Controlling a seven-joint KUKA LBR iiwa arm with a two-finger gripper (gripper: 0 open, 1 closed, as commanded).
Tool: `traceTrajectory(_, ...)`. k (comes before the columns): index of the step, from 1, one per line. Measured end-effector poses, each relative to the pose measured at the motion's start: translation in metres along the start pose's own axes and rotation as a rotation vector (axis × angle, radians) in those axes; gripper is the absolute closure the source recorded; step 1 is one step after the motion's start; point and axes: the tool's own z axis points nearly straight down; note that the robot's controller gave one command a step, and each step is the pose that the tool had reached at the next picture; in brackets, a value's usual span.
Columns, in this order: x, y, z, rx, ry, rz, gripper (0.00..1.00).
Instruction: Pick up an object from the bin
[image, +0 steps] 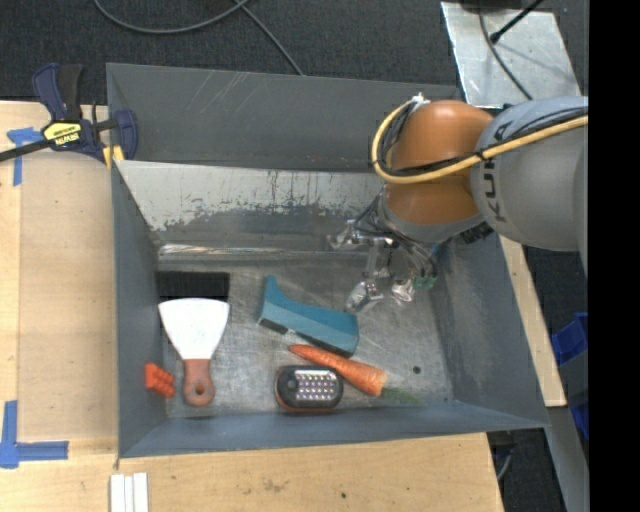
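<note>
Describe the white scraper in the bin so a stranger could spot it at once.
Look at the grey metal bin and go to the left end of its floor. There, just below a black block in the view, lies a scraper. It alone has a flat white fan-shaped blade on a reddish-brown handle with a hole; the orange piece beside it is much smaller.

Far from me lies dark floor (350, 40), with a thin grey cable (275, 45) trailing across its left part.
</note>
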Motion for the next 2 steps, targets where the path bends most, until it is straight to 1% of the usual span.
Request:
traceTrajectory(1, 0.000, 0.001, 0.000, 0.000, 0.000, -0.001, 0.00)
traceTrajectory(2, -0.018, 0.055, -0.002, 0.003, 0.000, -0.158, 0.00)
